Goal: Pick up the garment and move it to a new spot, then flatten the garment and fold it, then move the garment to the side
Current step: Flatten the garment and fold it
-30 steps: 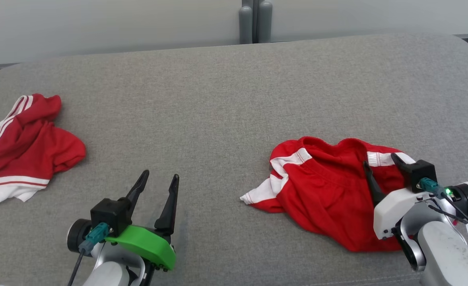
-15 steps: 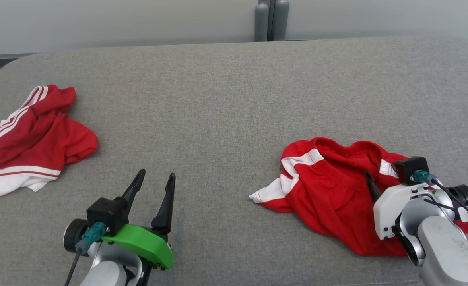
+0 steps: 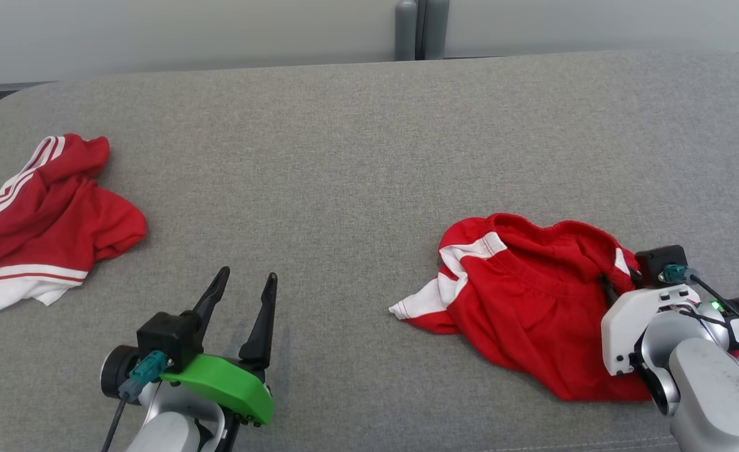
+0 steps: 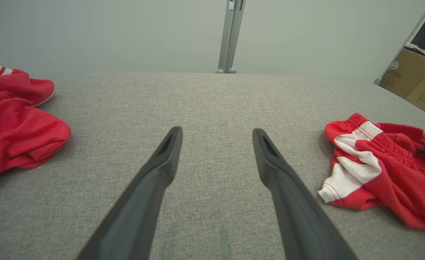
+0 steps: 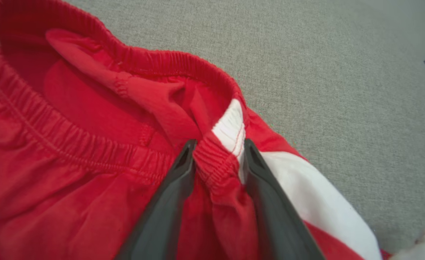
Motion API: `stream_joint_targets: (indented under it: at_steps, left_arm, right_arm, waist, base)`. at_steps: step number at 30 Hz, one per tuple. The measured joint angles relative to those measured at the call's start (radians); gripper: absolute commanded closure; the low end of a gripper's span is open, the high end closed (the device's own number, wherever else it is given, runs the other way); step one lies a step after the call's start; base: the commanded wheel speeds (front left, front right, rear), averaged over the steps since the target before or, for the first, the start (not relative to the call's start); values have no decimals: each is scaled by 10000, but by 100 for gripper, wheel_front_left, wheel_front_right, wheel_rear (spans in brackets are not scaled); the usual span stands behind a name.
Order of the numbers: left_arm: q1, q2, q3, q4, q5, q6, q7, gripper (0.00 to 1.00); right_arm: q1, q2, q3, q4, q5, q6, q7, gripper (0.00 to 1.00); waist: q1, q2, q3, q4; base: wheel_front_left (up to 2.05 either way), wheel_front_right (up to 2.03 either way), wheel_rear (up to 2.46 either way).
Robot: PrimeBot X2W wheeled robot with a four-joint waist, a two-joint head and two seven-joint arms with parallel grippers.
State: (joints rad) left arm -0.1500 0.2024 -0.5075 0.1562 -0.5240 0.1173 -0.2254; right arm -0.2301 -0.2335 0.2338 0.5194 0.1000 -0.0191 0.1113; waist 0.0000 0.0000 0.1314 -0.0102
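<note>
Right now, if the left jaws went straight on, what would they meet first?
Probably the bare grey fabric surface ahead, though depth is unclear; the red-and-white shorts and the other red garment lie aside.

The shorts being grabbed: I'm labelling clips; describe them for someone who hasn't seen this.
On the grey cushion, look to the robot's right, near the front. Crumpled red shorts with white side panels lie there. Unlike the red garment far left, the right gripper pinches their waistband.
</note>
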Motion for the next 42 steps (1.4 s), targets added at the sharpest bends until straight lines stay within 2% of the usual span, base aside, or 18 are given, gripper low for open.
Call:
stream_joint_targets:
  at_steps: [3, 8, 12, 15, 18, 22, 28, 31, 34, 42]
  left_arm:
    - [-4, -2, -79, 25, 6, -25, 0, 0]
    - [-4, 0, -71, 153, 6, -27, 0, 0]
    - [0, 13, -15, 245, 6, -27, -2, 0]
    - [0, 15, -15, 253, 6, -27, -4, 0]
    - [-15, -21, -98, 159, 6, -33, -4, 0]
    - [-50, -257, -240, 199, 6, -130, -15, 0]
    - [-84, -328, -245, 221, -6, -130, -44, 0]
    - [-93, -384, -236, 255, -12, -130, -46, 0]
    - [-92, -483, -221, 311, -92, -130, -48, 0]
    - [-100, -543, -221, 541, -96, -217, -59, 0]
  right_arm:
    - [-66, 4, -75, 77, 69, -4, -10, 100]
    - [-184, 167, -259, -151, 355, 13, -347, 100]
    - [-913, 520, -570, -867, 993, 240, -675, 100]
    - [-1671, 518, -934, -1338, 1417, 368, -756, 100]
    - [-2391, 263, -1350, -1720, 1569, 399, -660, 100]
    - [-3279, -602, -1787, -1981, 1371, 234, -650, 100]
    - [-3891, -1035, -1597, -2372, 796, 96, -546, 100]
    - [-3846, -616, -848, -2370, 702, 309, -393, 100]
    - [-3382, 240, 61, -2109, 650, 539, -244, 100]
    - [-1697, 2088, 1639, -1030, 230, 384, -257, 100]
  waist:
    - [0, 0, 9, 38]
    - [0, 0, -58, 151]
    - [0, 0, -189, 181]
    - [0, 0, -304, 178]
    - [0, 0, -361, 204]
    - [0, 0, -361, 378]
    - [0, 0, -377, 723]
    - [0, 0, -378, 975]
    - [0, 0, -371, 1252]
    - [0, 0, -372, 2063]
  base:
    - [0, 0, 0]
    - [0, 0, 0]
    - [0, 0, 0]
    - [0, 0, 0]
    - [0, 0, 0]
    - [0, 0, 0]
    - [0, 0, 0]
    - [0, 0, 0]
    - [0, 0, 0]
    - [0, 0, 0]
